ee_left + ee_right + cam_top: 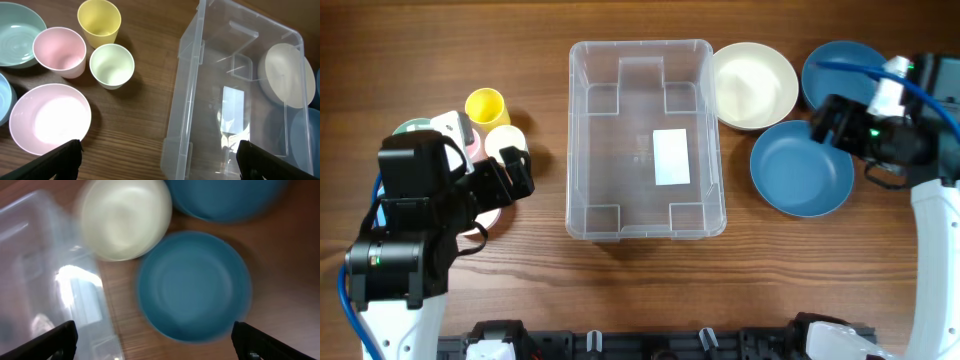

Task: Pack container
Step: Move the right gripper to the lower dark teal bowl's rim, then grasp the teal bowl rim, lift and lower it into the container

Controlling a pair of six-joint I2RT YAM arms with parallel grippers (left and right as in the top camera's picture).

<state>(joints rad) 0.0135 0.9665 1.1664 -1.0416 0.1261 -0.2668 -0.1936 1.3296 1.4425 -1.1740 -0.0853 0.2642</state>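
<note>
Container (620, 150) of clear plastic, rectangular with rounded corners, sitting mid-table between both arms
Left of the container, the left gripper (512, 172) is hovering with fingers spread wide near a round pink bowl (50, 118); the right gripper (827, 122) is hanging equally wide open by a round blue bowl (802, 168)

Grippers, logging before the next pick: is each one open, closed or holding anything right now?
Left gripper: open, holding nothing.
Right gripper: open, holding nothing.
</note>
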